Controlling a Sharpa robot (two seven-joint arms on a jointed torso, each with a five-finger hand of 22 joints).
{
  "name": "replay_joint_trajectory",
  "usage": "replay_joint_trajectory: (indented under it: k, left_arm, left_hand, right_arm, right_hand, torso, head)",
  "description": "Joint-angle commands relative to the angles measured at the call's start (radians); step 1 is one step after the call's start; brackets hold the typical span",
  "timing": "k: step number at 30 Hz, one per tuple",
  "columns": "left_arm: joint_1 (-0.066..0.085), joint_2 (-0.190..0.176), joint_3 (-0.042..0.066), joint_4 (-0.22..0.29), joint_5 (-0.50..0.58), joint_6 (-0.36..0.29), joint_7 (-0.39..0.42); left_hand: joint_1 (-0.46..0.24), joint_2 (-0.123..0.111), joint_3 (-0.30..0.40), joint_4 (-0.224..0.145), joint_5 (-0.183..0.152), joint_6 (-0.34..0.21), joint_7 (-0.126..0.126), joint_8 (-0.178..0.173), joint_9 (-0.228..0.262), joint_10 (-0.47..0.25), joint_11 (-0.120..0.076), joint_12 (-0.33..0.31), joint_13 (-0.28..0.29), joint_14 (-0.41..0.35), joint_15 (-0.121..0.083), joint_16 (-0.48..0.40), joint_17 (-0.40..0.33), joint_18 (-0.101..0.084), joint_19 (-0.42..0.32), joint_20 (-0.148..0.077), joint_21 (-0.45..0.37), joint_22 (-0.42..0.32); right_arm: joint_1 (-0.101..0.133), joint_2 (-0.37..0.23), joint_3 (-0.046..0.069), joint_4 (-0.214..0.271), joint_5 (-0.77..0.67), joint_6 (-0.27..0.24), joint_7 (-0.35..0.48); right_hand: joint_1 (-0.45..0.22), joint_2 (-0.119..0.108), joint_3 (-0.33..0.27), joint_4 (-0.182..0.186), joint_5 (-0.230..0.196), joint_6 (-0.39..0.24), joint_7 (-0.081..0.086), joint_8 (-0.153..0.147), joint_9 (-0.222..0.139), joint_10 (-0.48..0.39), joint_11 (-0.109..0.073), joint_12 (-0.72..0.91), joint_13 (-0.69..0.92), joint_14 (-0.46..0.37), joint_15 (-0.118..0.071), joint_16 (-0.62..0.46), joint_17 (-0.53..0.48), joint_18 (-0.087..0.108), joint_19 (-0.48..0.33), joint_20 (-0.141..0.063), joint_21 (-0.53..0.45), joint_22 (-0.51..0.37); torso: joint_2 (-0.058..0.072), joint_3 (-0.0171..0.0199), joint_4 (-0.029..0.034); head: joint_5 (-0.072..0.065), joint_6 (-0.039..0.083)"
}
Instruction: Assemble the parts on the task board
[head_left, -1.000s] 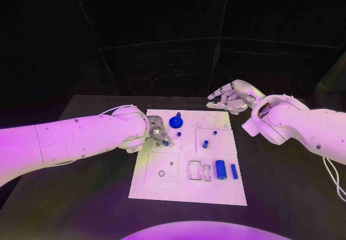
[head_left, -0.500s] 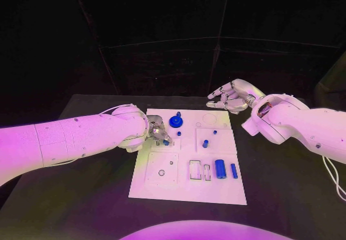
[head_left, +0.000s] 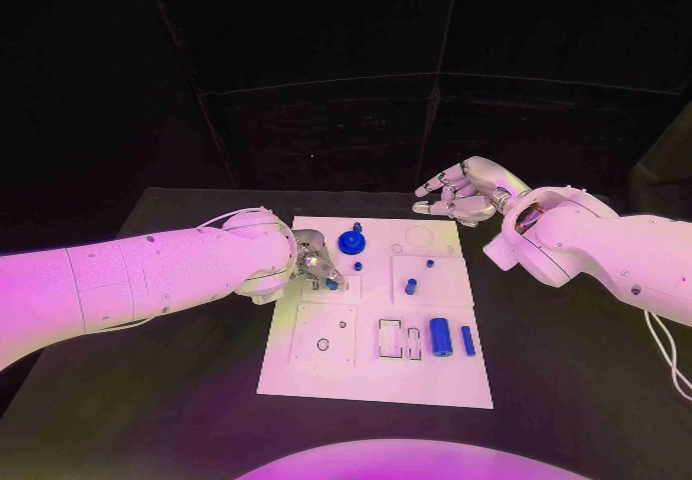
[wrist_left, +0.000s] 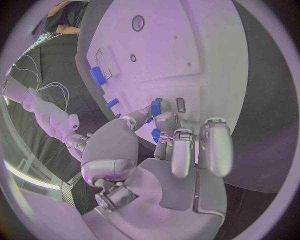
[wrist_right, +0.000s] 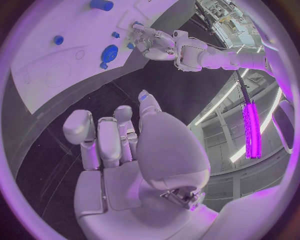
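1. Saw the white task board (head_left: 325, 375) flat on the black table, with a fat blue roller (head_left: 440, 337) and a thin blue stick (head_left: 467, 340) near its front edge. Found both lying side by side, long way pointing from near to far, just beside some open slots (head_left: 389, 340).
2. Looked a bit further and found a short blue peg (head_left: 410, 287) standing in the middle of the board, well apart from both hands.
3. Found the left hand (head_left: 315, 260) at the board's left edge, about halfway up, fingers bent down and close together over a small blue part (head_left: 330, 284). Saw the part right at the fingertips (wrist_left: 164, 122), on the board side of the hand. Could not tell if the part was truly pinched or only touched.
4. Judged the left hand far nearer to that part than the right, so the next little push or press looked like its job, straight down into the board.
5. Saw a round blue disc (head_left: 352, 241) further back, just past the left hand.
6. Found the right hand (head_left: 459, 195) furthest off, above the table past the board's far right corner, fingers apart and holding nothing.
7. Checked against a second ago: saw hands and parts in the same spots, with nothing moved.
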Motion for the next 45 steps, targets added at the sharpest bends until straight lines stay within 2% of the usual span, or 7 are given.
replay_joint_trajectory:
  k: [1,23,31,45]
  left_arm:
    - [0.001,-0.001,0.0,0.003,0.005,0.009,0.004]
    - [0.001,-0.006,0.0,0.009,0.005,0.012,0.003]
    - [0.001,-0.008,0.001,0.008,0.013,0.011,0.002]
    - [0.001,-0.006,0.001,0.003,0.016,0.014,0.003]
  left_hand:
    - [-0.013,0.003,-0.004,0.003,-0.003,0.01,-0.001,0.001,-0.002,0.007,0.003,0.005,0.001,0.106,-0.005,0.003,0.263,-0.012,0.005,-0.007,-0.002,0.004]
    - [-0.017,0.012,-0.002,0.009,-0.002,0.015,-0.003,0.002,-0.004,0.014,0.001,0.016,0.012,0.106,-0.006,0.003,0.263,-0.013,0.007,-0.008,0.001,0.008]
    - [-0.028,0.022,-0.002,0.02,-0.002,0.021,-0.004,0.002,-0.007,0.014,0.0,0.012,0.006,0.106,-0.007,0.003,0.263,-0.013,0.006,-0.009,-0.002,0.006]
    - [-0.05,0.026,-0.007,0.035,-0.003,0.029,-0.005,0.002,-0.016,0.02,-0.001,0.016,0.008,0.106,-0.008,0.003,0.263,-0.014,0.01,-0.009,0.003,0.014]
  right_arm:
    - [0.002,0.001,0.001,0.001,-0.003,0.006,0.005]
    - [0.002,0.002,0.001,0.0,-0.003,0.007,0.005]
    - [0.002,0.002,0.001,0.0,-0.003,0.007,0.005]
    - [0.002,0.0,0.001,0.001,-0.003,0.007,0.005]
  right_hand:
    - [0.006,0.004,-0.007,-0.001,0.007,-0.006,0.001,0.005,-0.001,0.0,0.001,0.0,0.0,0.022,-0.008,-0.003,0.001,0.009,-0.001,-0.002,-0.005,0.0]
    - [0.005,0.004,-0.007,-0.001,0.007,-0.006,0.001,0.005,-0.001,0.0,0.001,0.001,0.001,0.022,-0.008,-0.002,0.002,0.008,0.0,-0.002,-0.005,0.0]
    - [0.004,0.005,-0.009,0.002,0.008,-0.006,0.001,0.005,-0.001,-0.001,0.001,-0.001,-0.001,0.022,-0.008,-0.003,0.001,0.009,0.0,-0.002,-0.005,0.0]
    - [0.004,0.006,-0.009,0.002,0.008,-0.006,0.001,0.005,-0.001,-0.001,0.001,0.0,-0.001,0.022,-0.008,-0.003,0.001,0.008,0.0,-0.002,-0.005,0.0]
  torso:
    - [0.001,0.0003,0.0004]
    - [0.0,0.0002,0.0001]
    - [0.001,0.0001,0.0004]
    - [0.0,0.0006,-0.0001]
  head:
    - [0.002,-0.001]
    - [0.002,-0.003]
    - [0.003,-0.003]
    - [0.002,-0.003]
